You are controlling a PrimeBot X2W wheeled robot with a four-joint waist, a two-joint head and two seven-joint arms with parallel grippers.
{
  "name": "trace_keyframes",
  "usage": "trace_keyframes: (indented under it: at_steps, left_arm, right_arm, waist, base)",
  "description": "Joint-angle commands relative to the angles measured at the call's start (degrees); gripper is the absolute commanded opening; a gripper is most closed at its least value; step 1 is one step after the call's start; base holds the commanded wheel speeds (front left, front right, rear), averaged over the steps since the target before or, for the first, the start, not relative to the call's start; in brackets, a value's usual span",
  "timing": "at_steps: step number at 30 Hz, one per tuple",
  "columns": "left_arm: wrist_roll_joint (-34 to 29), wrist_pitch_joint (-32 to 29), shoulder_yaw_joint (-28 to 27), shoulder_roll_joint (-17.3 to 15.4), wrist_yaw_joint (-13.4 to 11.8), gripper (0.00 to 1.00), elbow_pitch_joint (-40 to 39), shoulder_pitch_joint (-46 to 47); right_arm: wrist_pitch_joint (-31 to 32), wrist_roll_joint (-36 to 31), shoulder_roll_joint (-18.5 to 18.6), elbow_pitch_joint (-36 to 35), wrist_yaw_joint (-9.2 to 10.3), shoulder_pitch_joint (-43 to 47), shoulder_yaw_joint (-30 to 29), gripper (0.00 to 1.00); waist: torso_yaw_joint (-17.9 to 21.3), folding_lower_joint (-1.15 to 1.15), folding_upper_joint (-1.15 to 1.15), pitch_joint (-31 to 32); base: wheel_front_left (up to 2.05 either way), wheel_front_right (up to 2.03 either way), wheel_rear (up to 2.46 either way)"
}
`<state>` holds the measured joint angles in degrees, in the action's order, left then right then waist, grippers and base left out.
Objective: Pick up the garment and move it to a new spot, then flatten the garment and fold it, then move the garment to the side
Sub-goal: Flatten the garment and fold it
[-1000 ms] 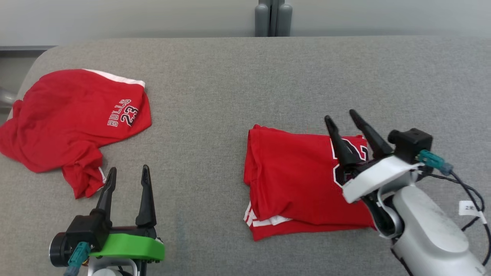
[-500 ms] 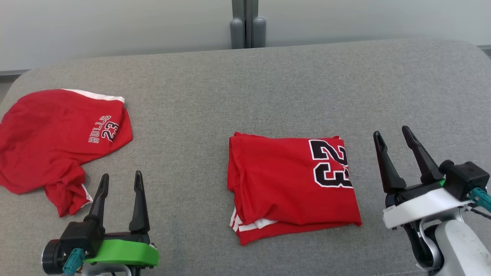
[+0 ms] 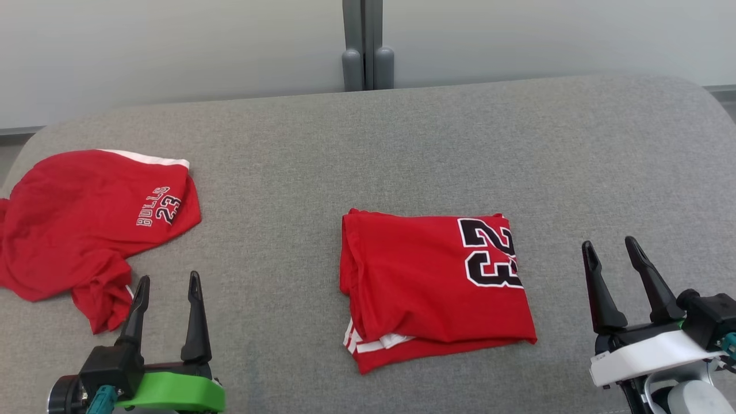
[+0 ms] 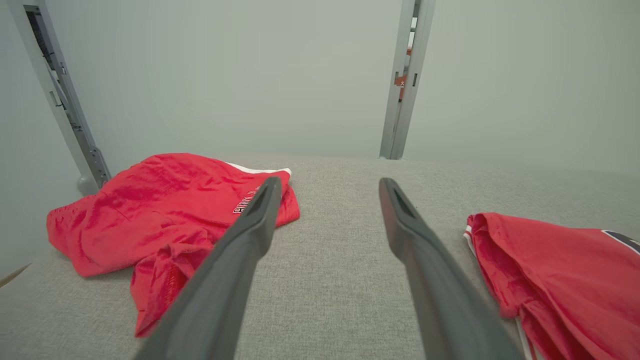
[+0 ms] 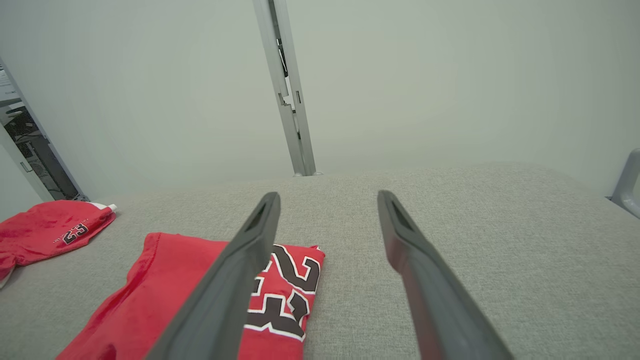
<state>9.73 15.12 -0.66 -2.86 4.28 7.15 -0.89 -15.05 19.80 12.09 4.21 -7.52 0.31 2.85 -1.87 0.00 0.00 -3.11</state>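
Folded jersey (image 3: 431, 287): red, lying flat on the grey desk (image 3: 402, 144) near the middle of the head view, a little to the robot's right; neither tool touches it.
Jersey markings: a black "23" edged in white sits at its far right corner; white stripes peek out between the layers at the near left corner.
Right tool (image 3: 609, 241): low at the right of the head view, its two dark fingers spread wide with nothing between them, pointing away from the robot; it stands to the right of the folded jersey, with bare desk between the two.
Left tool (image 3: 168, 278): low at the left of the head view, fingers likewise wide apart and empty, pointing away from the robot.
Crumpled garment (image 3: 86, 224): a second red piece, lettered "BULLS 23" and trimmed with a white band, heaped at the desk's left end, well apart from the folded jersey; its near tail lies close to the left tool's outer finger.
Backdrop: a pale wall (image 3: 172, 52) behind the desk, with a grey post (image 3: 368, 46) rising at its far edge.
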Motion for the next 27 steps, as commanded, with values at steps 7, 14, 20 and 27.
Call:
trace_keyframes:
  at_steps: [7,14,20,27]
  left_arm:
    - [-1.4,0.0,-1.0,-0.1,0.6,1.00,-0.1,-1.8]
    - [-2.2,0.0,-1.1,-0.2,1.0,1.00,0.5,-1.8]
    - [-2.5,0.0,-1.2,-0.2,1.1,1.00,0.9,-1.9]
    - [-2.6,0.0,-1.4,-0.2,1.1,1.00,1.1,-1.9]
  right_arm:
    - [-0.2,-2.0,-1.2,-0.7,0.07,2.7,-0.5,1.00]
    - [-0.2,-3.0,-1.3,-0.2,0.07,2.9,0.3,1.00]
    - [-0.2,-3.4,-1.3,0.5,0.07,2.8,0.6,1.00]
    - [-0.2,-3.5,-1.2,0.9,0.07,2.5,0.7,1.00]
  waist:
    - [-0.6,0.00,0.00,1.1]
    - [-1.1,0.00,0.00,1.2]
    - [-1.2,0.00,0.00,1.3]
    - [-1.2,0.00,0.00,1.5]
  base:
    - [0.00,0.00,0.00]
    - [0.00,0.00,0.00]
    - [0.00,0.00,0.00]
    - [0.00,0.00,0.00]
